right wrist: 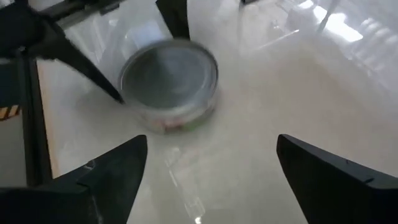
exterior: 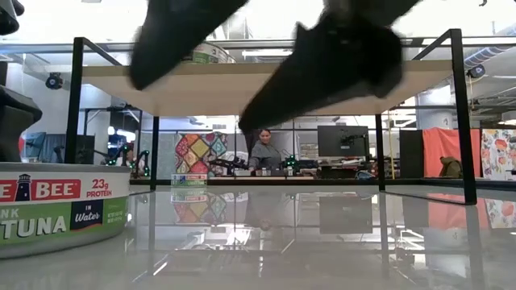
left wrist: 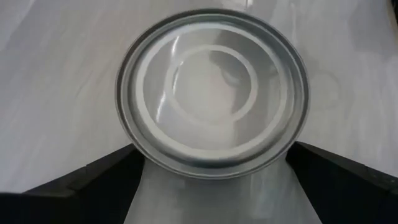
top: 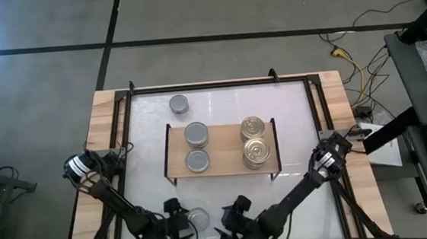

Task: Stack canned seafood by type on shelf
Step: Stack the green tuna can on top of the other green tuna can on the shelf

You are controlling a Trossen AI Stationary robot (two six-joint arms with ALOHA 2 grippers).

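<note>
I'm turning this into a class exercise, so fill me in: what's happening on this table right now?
A two-armed robot is sorting tins onto a low wooden shelf. Two gold-topped cans sit on its right half and two silver-topped cans on its left half. The left gripper is open around another silver tuna can at the table's near edge. The right gripper, also open, is moving beside it. One more silver can stands behind the shelf.

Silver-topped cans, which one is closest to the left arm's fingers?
The silver can at the table's near edge, off the shelf, sitting between the left gripper's open fingers. The others are farther back.
</note>
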